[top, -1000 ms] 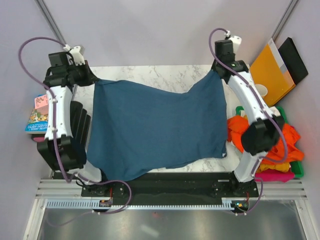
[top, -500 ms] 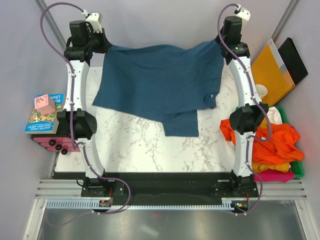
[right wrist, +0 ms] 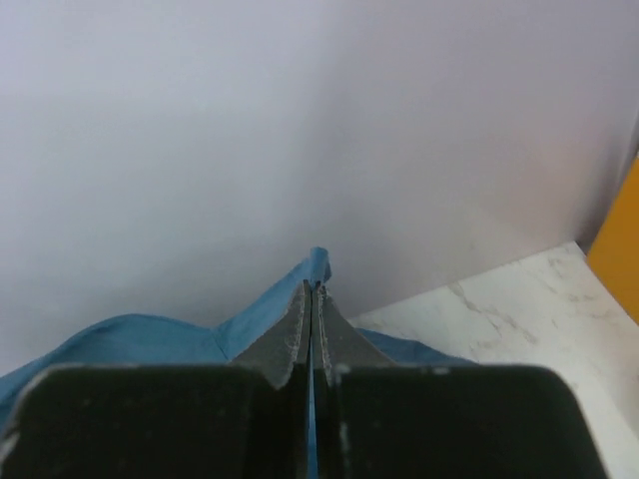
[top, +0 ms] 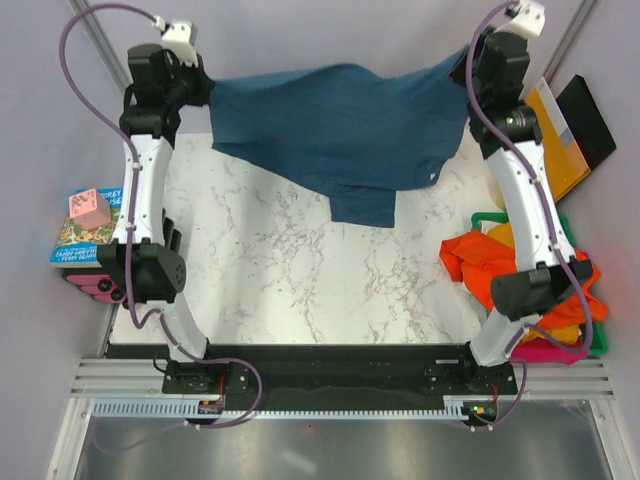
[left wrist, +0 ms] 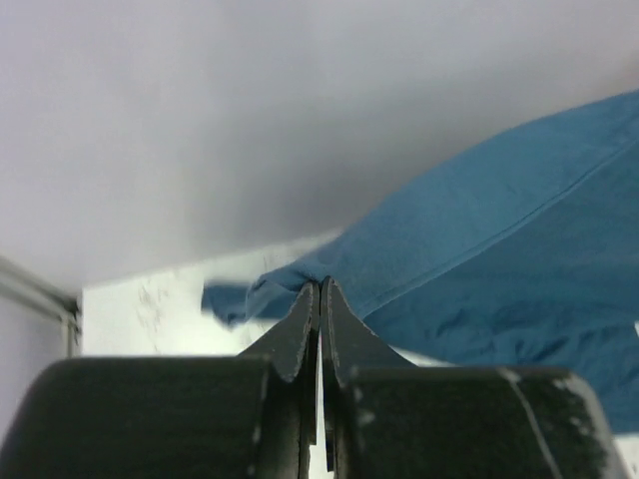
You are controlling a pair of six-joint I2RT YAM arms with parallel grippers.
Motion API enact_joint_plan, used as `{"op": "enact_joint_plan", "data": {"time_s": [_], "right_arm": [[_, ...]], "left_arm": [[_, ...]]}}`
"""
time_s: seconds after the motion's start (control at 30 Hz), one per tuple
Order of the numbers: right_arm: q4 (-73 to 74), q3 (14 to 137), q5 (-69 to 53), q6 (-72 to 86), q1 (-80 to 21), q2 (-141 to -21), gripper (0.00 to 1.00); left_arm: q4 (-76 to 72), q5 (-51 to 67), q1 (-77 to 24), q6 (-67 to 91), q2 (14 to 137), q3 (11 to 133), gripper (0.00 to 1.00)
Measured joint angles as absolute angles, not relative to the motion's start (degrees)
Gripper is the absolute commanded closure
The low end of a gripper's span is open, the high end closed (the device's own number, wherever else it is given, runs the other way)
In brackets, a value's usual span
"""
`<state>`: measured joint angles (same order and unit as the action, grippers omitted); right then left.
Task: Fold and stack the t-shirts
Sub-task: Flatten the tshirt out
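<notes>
The dark teal-blue t-shirt (top: 340, 130) hangs stretched in the air between both grippers over the far edge of the table, its lower part drooping toward the marble. My left gripper (top: 207, 92) is shut on its left corner; in the left wrist view the cloth (left wrist: 479, 249) bunches at my left gripper's (left wrist: 319, 284) closed tips. My right gripper (top: 468, 62) is shut on the right corner; in the right wrist view a fold of the cloth (right wrist: 260, 314) sticks up between my right gripper's (right wrist: 312, 287) closed tips. A heap of orange (top: 480, 265), yellow and pink t-shirts (top: 550, 350) lies at the right.
A green bin (top: 600, 335) holds the heaped shirts at the right edge. An orange envelope (top: 560, 140) and a black flat item (top: 590, 115) lean at the back right. A book with a pink block (top: 88, 208) sits left of the marble table (top: 300, 280).
Both arms have lifted and carried the teal-blue shirt from being held spread in the air over the table to hanging high at the far edge. The right gripper has risen higher than before.
</notes>
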<state>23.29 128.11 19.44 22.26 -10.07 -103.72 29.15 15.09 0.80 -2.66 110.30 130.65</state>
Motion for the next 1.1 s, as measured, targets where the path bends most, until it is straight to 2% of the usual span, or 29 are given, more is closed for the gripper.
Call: {"op": "enact_joint_plan", "data": {"time_s": [0.17,0.23,0.3,0.47,0.7,0.87,1.1], "right_arm": [[21.39,103.85,22.2,19.99,-13.74,-90.26,1.0],[23.53,98.74,23.31,18.33,-16.08,-86.7,1.0],[25.8,97.89,24.75,16.36,-18.5,-83.85,1.0],[30.7,106.02,28.21,12.05,-24.71,-75.88,1.0],[31.73,123.5,31.24,9.74,-26.92,-68.36,1.0],[31.79,127.46,32.12,9.63,-26.89,-64.93,1.0],[32.29,125.99,34.39,8.91,-27.11,-66.74,1.0]], "left_arm": [[29.04,16.32,1.54,-2.96,97.27,106.43,0.98],[30.46,17.08,2.04,-3.07,90.28,98.19,0.98],[32.16,18.02,2.59,-3.07,83.79,95.74,0.98],[33.69,20.1,3.68,-3.03,68.77,102.24,0.98],[34.41,20.62,3.68,-2.79,56.29,113.8,0.98],[38.26,20.6,3.68,-2.35,53.98,117.27,0.98],[42.81,19.9,3.68,-2.17,54.11,115.57,0.98]]}}
